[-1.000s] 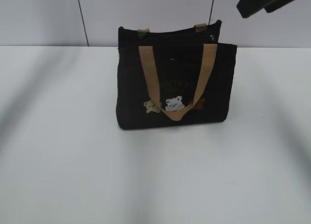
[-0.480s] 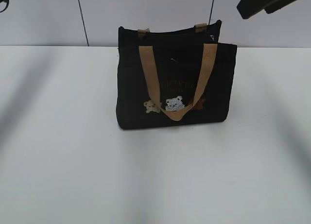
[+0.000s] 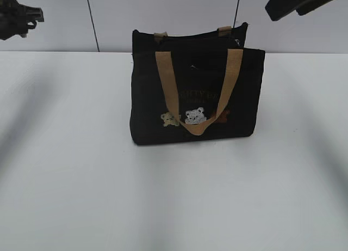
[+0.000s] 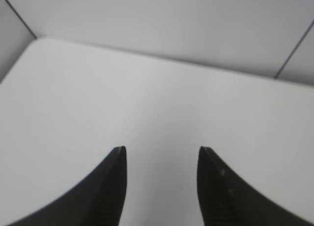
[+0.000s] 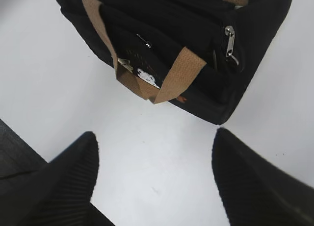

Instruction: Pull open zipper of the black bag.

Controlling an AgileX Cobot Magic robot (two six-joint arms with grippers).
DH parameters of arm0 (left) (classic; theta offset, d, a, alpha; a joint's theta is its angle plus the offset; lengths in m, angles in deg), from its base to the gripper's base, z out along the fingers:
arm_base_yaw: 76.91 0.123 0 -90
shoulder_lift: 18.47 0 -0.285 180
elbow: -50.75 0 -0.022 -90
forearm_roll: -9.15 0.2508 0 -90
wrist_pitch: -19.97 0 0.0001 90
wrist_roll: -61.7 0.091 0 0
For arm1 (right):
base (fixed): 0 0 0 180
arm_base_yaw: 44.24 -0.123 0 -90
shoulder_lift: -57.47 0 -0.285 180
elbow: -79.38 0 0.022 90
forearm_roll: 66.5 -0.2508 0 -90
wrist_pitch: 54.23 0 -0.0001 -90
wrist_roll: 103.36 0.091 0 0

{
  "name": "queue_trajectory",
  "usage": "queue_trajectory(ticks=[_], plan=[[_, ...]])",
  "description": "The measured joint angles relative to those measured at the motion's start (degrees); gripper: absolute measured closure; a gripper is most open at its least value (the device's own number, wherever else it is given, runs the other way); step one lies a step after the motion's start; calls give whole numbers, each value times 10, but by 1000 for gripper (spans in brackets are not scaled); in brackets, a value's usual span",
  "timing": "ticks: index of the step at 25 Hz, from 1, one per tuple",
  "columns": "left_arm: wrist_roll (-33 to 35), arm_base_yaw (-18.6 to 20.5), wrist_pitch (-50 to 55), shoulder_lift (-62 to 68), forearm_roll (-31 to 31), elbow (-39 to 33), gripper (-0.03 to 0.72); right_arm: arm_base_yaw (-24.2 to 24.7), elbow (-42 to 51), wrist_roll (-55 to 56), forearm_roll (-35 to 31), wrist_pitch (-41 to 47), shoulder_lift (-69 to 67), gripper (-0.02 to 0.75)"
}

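White, bare surface [image 3: 174,196] lies nearest us. At its middle we see the small rectangular black fabric bag [image 3: 147,98] standing upright, tan webbing handle [image 3: 166,79] draped down its front. Its zipper's silver metal pull [image 5: 229,39] sits at one top corner. Our left pincer [image 4: 161,155] and right pincer [image 5: 154,142] hover apart, both open, empty.

I see both arms cut off at the exterior frame's top corners. Bag [image 3: 196,93] lettering too faint to read. Handle [image 3: 198,87] partly covers the brown bear patch [image 3: 224,116]. Right wrist frame crops the bag's far end; zipper [image 5: 229,42] line mostly indistinct.
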Motion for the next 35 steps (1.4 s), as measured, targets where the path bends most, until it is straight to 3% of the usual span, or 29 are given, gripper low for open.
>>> queue_trajectory(ticks=[3,5,8,20,27,35], plan=[[173,-6,82,-7,-171,22,335,0,0,31,5,0,0,195],[242,-9,135,-20,-260,32,335,1,0,77,24,1,0,195],[284,-10,209,-44,-317,41,335,9,0,148,73,2,0,195],[309,-10,388,-151,-323,41,335,167,32,174,176,3,11,195],[313,-10,390,-266,-324,8,335,172,178,148,171,3,135,196],[314,-10,392,-454,-287,-144,335,172,346,146,163,4,324,197]])
